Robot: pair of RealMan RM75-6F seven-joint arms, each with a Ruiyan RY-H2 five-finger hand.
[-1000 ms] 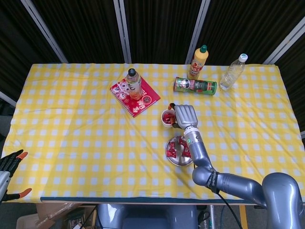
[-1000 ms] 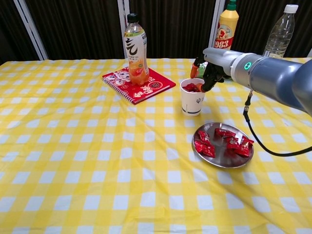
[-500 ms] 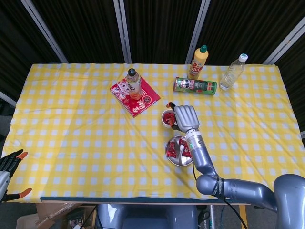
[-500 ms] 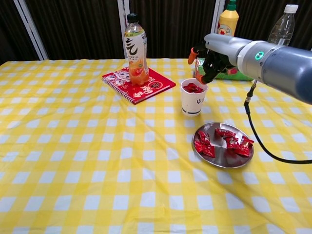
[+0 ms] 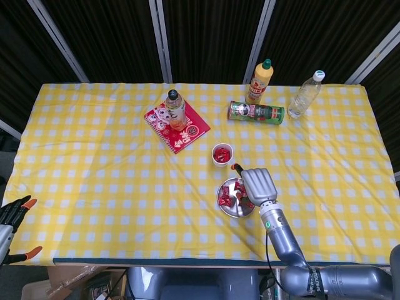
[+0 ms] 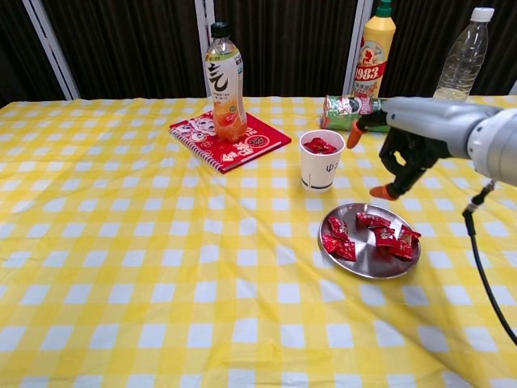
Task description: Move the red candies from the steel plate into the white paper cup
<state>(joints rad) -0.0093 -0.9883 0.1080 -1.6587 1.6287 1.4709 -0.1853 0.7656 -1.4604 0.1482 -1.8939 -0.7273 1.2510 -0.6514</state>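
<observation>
Right hand point(image 6: 401, 158) hangs above the plate point(image 6: 369, 263) with open air beneath; the cup point(image 6: 320, 161) stands close on its left, the lying can point(image 6: 349, 111) and tall bottles point(image 6: 378, 48) crowd behind.

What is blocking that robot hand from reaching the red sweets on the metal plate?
Nothing visible. The right hand hovers open just above the red candies on the steel plate, and the tablecloth between plate and white paper cup lies bare.
</observation>
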